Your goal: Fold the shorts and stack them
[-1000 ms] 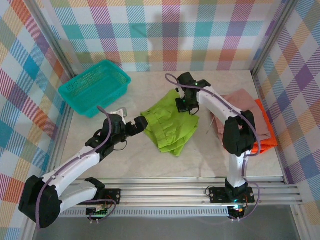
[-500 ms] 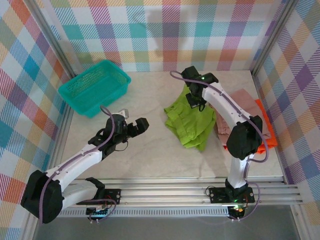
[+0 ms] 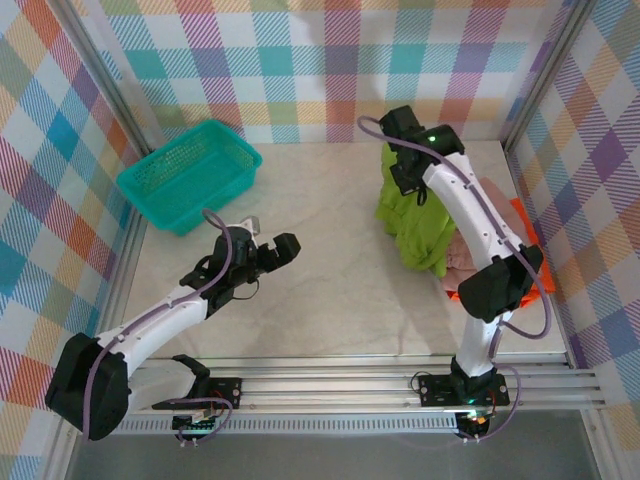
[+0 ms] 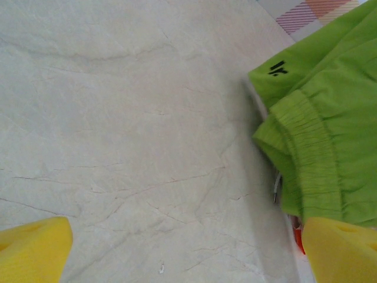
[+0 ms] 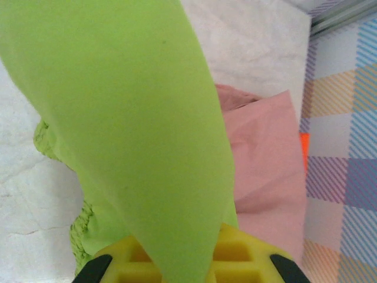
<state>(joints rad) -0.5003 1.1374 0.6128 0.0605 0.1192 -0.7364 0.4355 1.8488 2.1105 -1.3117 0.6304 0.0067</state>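
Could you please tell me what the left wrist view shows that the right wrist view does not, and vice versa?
Left wrist view: the small dark logo and elastic waistband on the lime green shorts, plus the open left claw over the marble table. Right wrist view: the right claw shut on those shorts, with the pink shorts lying beside them. Both: the lime green shorts, the table and a bit of plaid wall.

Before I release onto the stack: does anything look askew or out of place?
Yes. The lime green shorts hang bunched from the shut right gripper instead of lying flat and folded. They overlap one edge of the pink shorts, off-centre. I see nothing torn or spilled.
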